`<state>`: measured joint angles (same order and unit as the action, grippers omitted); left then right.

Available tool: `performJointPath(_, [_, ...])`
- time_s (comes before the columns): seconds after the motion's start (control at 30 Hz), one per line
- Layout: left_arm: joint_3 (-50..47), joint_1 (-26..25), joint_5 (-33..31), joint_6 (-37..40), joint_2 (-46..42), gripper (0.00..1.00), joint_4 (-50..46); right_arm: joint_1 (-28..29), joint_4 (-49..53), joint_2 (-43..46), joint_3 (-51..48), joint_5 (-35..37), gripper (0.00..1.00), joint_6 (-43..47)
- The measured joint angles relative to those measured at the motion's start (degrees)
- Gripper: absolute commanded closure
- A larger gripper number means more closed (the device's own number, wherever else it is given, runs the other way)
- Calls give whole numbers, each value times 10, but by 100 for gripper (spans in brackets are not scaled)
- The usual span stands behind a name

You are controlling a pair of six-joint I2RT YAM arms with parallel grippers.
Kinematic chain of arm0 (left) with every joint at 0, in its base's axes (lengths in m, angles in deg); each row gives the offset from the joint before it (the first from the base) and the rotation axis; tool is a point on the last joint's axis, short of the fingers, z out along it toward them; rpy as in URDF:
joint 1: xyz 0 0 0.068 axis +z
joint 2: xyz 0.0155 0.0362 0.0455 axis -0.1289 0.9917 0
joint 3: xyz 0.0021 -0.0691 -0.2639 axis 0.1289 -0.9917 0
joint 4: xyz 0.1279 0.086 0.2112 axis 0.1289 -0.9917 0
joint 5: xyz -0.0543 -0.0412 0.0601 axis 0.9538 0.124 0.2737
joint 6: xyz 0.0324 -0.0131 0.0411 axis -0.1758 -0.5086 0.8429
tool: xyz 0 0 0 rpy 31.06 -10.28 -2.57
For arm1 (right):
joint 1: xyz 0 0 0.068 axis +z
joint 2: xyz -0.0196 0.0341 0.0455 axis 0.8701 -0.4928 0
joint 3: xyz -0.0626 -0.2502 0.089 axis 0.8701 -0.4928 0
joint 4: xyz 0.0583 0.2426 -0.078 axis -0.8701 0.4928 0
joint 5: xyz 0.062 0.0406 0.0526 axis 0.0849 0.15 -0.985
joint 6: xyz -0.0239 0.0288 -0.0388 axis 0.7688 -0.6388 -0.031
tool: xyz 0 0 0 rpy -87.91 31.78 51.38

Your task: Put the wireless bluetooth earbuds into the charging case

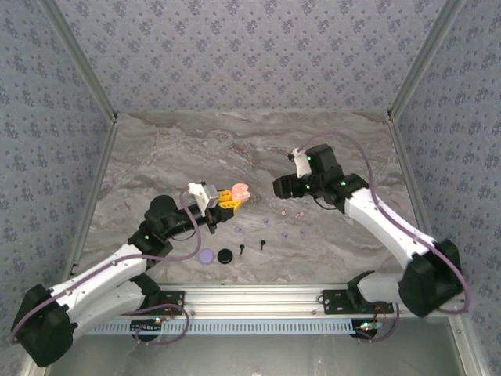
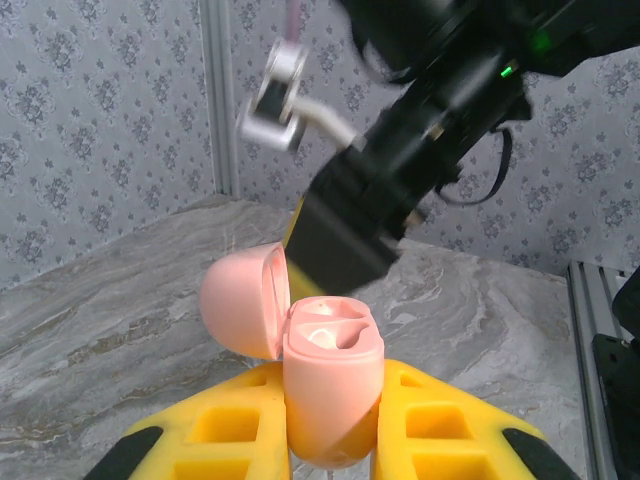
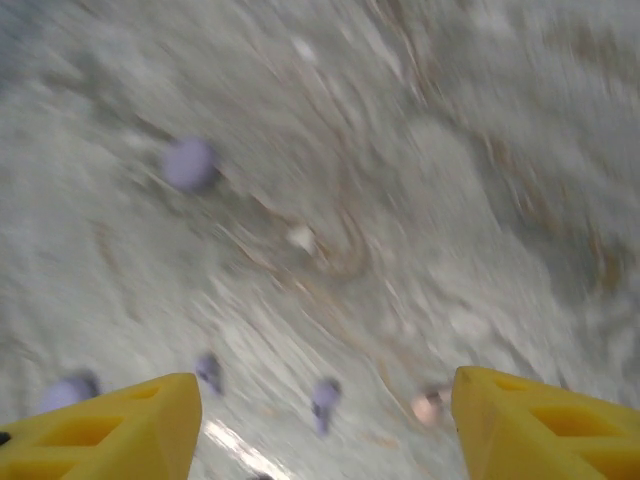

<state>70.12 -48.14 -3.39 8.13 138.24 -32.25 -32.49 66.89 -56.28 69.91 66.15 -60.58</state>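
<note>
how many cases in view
3. The pink case, lid open, is held in the left gripper. The lavender case and black case lie side by side on the table near its front edge. Others may be hidden.

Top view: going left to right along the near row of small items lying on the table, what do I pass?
In order: lavender case → black case → black earbud → second black earbud.

The pink case [image 2: 333, 385] is smooth, faintly glossy plastic; yellow fingers [image 2: 225, 432] of the left gripper [image 2: 333, 400] look matt; the worktop [image 1: 235, 149] is smooth, marble-veined.
</note>
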Motion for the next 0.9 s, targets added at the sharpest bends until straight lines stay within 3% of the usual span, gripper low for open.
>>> performJointPath(0.17, [0, -5, -5, 0, 0, 100, 0, -1, 65, -88, 9, 68, 41, -7])
performJointPath(0.37, [0, -7, -10, 0, 0, 100, 0, -14, 68, -123, 4, 112, 51, -21])
performJointPath(0.9, [0, -10, -10, 0, 14, 100, 1, -17, 63, -206, -10, 134, 57, -47])
